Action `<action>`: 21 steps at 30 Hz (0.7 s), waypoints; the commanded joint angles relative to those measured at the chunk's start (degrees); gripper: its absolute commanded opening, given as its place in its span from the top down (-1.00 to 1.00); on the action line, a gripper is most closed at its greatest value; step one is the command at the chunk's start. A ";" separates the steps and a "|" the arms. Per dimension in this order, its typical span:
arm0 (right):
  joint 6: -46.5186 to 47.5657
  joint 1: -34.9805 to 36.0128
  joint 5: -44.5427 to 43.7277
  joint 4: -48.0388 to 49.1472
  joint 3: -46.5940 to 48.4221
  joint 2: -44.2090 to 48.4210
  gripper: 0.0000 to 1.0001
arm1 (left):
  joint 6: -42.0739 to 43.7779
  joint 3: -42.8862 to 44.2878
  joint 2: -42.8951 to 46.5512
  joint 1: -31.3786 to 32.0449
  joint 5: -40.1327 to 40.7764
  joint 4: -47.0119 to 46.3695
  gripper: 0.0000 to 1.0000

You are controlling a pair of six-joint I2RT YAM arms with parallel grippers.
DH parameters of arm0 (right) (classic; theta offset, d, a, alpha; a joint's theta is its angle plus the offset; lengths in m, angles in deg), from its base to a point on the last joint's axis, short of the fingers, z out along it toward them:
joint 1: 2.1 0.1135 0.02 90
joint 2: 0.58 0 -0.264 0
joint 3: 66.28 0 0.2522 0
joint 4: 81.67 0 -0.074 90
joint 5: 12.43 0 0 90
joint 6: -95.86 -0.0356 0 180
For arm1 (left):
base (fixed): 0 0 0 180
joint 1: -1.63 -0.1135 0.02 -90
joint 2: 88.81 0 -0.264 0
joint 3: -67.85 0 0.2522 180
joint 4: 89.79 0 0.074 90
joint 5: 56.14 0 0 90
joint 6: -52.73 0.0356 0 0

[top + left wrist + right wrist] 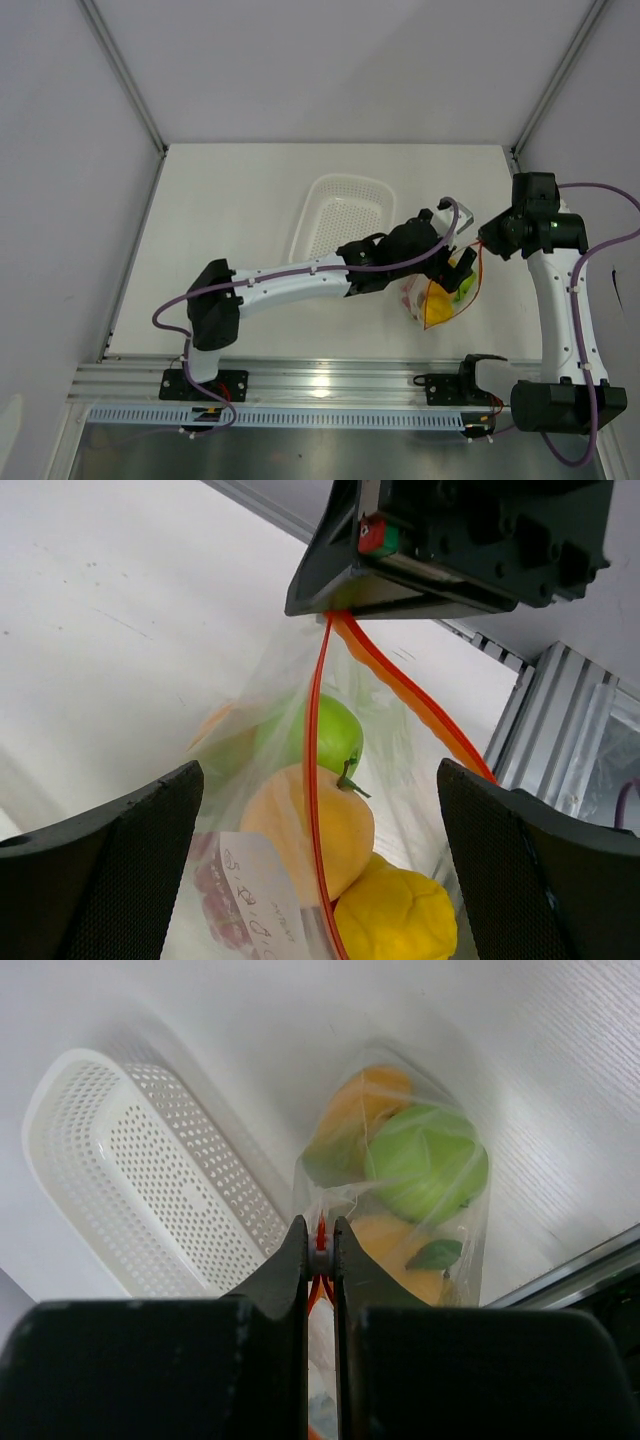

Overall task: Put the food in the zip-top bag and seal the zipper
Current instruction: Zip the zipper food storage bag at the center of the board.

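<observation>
At centre right the right gripper [320, 1238] pinches the zipper [313, 760], steadying the zip-top bag [335, 1192]. The left gripper [320, 865] straddles it, spread wide, empty.

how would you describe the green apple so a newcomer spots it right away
Find the white perforated basket mid-table; right beside it is the clear zip-top bag, its orange-red zipper pinched by the right gripper. Inside, the green apple is the only green fruit, round, packed among orange fruits and a yellow one.
</observation>
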 commanded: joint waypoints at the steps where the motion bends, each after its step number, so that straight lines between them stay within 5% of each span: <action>1: -1.72 0.20 -3.42 -1.00 2.68 0.57 1.00 | -1.07 3.28 3.65 0.23 1.07 1.32 -0.99; 10: -2.16 0.20 -4.92 -1.88 3.12 0.39 1.00 | -3.53 8.47 -0.12 0.14 -14.05 3.26 -0.99; 21: -2.60 0.28 -4.84 -1.79 4.18 0.39 1.00 | -5.03 12.08 -3.30 0.14 -10.56 8.54 -0.99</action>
